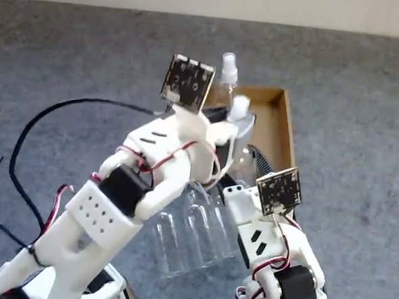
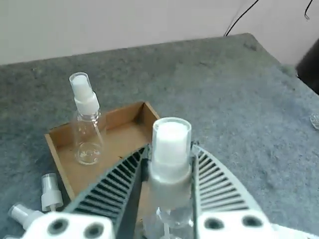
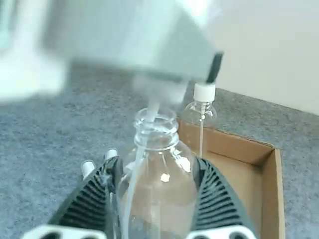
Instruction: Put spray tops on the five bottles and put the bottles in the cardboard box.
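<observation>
Near the box (image 1: 290,128), the right tool (image 3: 155,169) clamps a bottle (image 3: 157,191) upright; the left tool (image 2: 169,152), above it, pinches a spray top (image 2: 171,139).

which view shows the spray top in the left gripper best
Left wrist view: the spray top sits centred, whole head visible in the left gripper. The high view shows its cap beside the arm. The right wrist view shows its tube entering the bottle neck.

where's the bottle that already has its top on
The capped bottle stands upright in the cardboard box, at its far end in the high view, beyond the spray top in the left gripper.
</observation>
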Controlling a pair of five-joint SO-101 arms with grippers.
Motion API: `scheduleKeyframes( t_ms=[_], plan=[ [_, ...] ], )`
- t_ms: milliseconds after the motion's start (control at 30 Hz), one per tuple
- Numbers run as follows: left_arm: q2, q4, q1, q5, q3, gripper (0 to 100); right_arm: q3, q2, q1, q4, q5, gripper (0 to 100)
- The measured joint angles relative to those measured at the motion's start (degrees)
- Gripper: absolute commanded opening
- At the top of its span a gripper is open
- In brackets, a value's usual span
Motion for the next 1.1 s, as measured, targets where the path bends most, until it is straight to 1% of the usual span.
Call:
scheduleKeyframes(
  t_ms=[133,267,367,533,700,767,867,933,1033,1100],
  plan=[
    [-5.8,-0.3,0.1,0.0,5.4,2,0.1,0.1,0.4,-3.7,-1.0,0.4],
    [-8.1,-1.1,0.1,-0.3,6.6,15,0.1,0.1,0.4,-5.7,-4.7,0.4],
    [-8.4,-1.1,0.4,-3.1,6.6,21,0.1,0.1,0.4,-5.9,-5.4,0.4],
    [-8.5,0.2,0.2,-5.2,6.2,22,0.0,0.0,0.9,-6.9,-5.6,0.4],
    [-8.5,7.3,0.4,-8.0,-2.0,22,2.5,0.0,0.7,-6.9,-5.6,0.4],
    [-8.5,9.6,-0.6,-8.7,-5.3,22,4.0,0.0,0.7,-6.9,-5.6,0.4],
    [-8.5,9.8,-4.1,-8.8,-9.1,22,4.5,0.0,0.7,-6.9,-5.6,0.4],
    [-8.4,9.8,-5.3,-9.0,-11.3,20,4.5,0.0,0.7,-6.9,-5.6,0.4],
    [-5.8,8.8,-5.5,-13.6,-13.3,17,4.5,0.0,0.7,-6.9,-5.6,0.4],
    [-2.7,8.7,-5.3,-15.6,-14.7,17,4.5,0.0,0.7,-6.9,-5.6,0.4]
  ],
)
